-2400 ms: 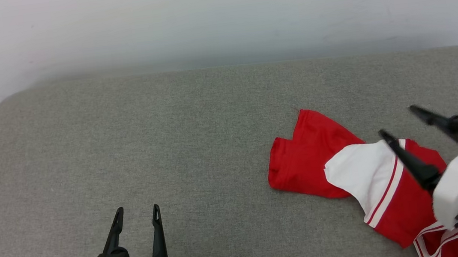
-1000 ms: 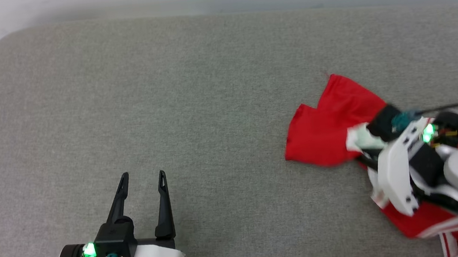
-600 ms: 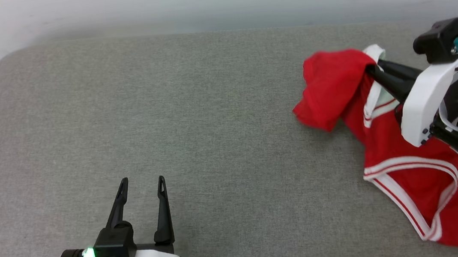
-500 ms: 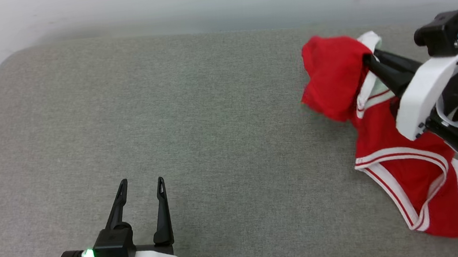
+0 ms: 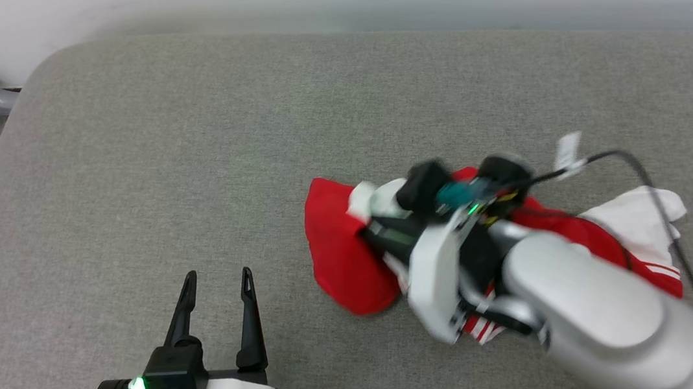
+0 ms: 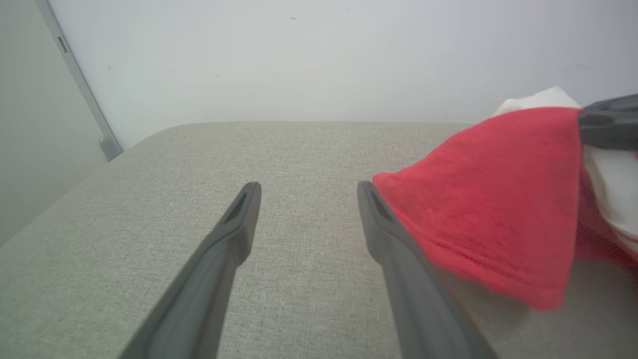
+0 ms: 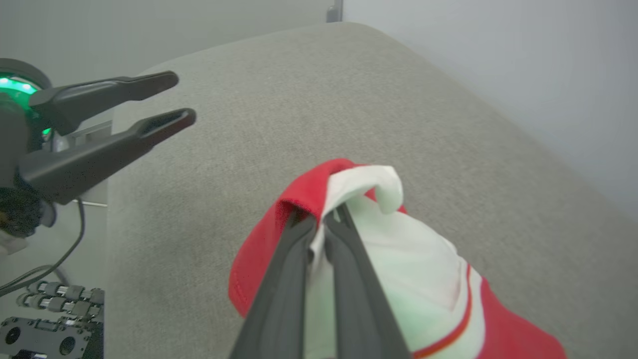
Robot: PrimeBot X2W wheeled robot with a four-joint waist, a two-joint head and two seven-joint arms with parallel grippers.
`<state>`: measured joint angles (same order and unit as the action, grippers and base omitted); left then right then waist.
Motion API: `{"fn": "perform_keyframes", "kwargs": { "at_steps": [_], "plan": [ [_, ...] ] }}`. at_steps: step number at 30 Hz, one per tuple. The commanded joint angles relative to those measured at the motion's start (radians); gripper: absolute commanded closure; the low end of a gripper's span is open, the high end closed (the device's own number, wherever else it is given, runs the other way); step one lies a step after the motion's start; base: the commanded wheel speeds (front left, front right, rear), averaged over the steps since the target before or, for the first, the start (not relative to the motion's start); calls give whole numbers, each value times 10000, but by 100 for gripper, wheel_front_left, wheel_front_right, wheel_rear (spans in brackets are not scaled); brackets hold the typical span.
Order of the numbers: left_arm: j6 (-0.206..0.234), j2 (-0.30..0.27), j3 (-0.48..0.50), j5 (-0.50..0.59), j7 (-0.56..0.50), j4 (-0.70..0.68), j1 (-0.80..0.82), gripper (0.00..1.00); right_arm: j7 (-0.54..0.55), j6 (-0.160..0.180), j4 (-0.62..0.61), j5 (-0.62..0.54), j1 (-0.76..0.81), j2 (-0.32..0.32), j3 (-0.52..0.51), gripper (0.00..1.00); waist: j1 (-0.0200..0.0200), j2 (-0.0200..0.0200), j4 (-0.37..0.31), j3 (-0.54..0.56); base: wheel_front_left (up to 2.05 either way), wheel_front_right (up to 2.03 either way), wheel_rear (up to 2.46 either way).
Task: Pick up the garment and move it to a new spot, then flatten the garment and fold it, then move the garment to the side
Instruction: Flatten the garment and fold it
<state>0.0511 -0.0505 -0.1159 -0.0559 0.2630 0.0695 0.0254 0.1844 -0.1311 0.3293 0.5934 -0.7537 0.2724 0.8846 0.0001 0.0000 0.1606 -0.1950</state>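
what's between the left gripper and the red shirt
A bare strip of grey cushion lies between the open left gripper and the garment, with nothing on it; the head view shows it best.

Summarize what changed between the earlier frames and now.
The right gripper, open over the garment at first, closed on a bunched fold, lifted it and carried it left across the grey cushion, toward the left gripper. The left gripper stayed open and idle. The head view itself shifted too.
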Motion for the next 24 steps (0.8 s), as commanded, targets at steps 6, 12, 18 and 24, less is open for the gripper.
{"fn": "perform_keyframes", "kwargs": {
  "at_steps": [6, 12, 18, 24],
  "plan": [
    [96, 6, -104, -98, 26, 66, 149, 0, 59, 7, 612, 213, 192, -863, 2463, 100, -1, 0, 245, -72, 0, 0, 0],
    [144, 6, -161, -156, 26, 75, 120, 0, 272, 9, 1598, 533, 487, -1094, 3851, 100, -1, 0, 325, -66, 0, 0, 0],
    [149, 6, -100, -126, 26, 124, -7, 0, -276, 9, 1819, 300, 306, -1049, 3957, 0, -1, 0, 176, 82, 0, 0, 0],
    [69, 6, 72, 44, 26, 155, -305, 0, -1583, 9, 1188, 216, 137, -637, 3764, 0, -1, 0, -120, 618, 0, 0, 0]
  ]
}}
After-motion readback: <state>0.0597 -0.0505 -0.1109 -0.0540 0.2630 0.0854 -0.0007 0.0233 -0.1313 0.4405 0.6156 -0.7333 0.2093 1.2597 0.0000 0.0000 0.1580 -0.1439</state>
